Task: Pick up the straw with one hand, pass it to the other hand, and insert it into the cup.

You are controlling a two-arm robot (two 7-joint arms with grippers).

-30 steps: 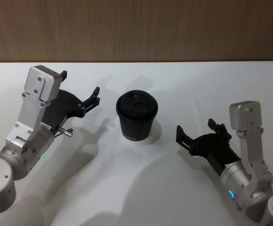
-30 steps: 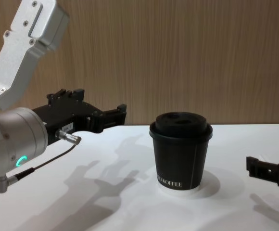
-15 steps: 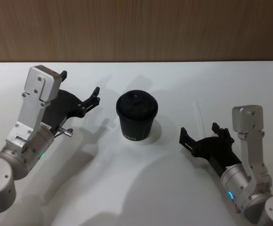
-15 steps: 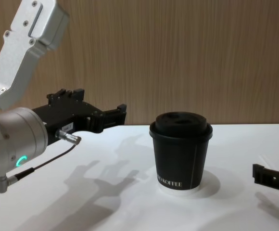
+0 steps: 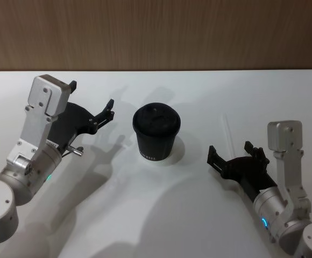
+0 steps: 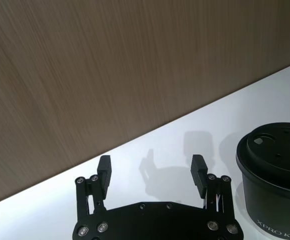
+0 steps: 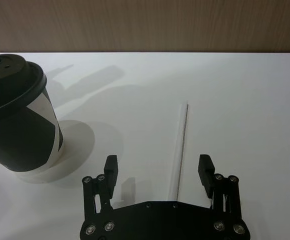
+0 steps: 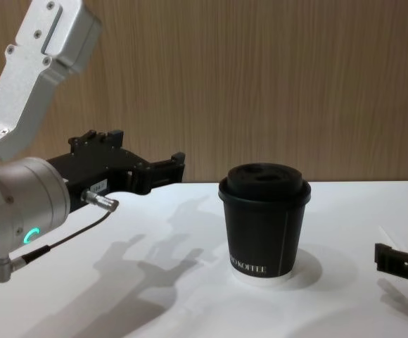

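Note:
The straw [image 7: 182, 150] is a thin white tube lying flat on the white table, right of the cup [image 5: 156, 131]. The cup is black with a black lid and stands upright at the table's middle [image 8: 264, 225]. My right gripper [image 5: 230, 149] hovers open just behind the straw's near end, and the straw runs forward between its fingers [image 7: 157, 164]. Nothing is held. My left gripper [image 5: 91, 95] hangs open above the table, left of the cup, with nothing between its fingertips [image 6: 151, 165].
A wood-panelled wall [image 5: 156, 32] runs along the table's far edge. The white table [image 5: 161, 215] is bare around the cup. The cup's shadow and the arms' shadows fall on it.
My right gripper has drawn back a little toward the robot and to the right, still open. The left arm, the cup and the straw have not moved.

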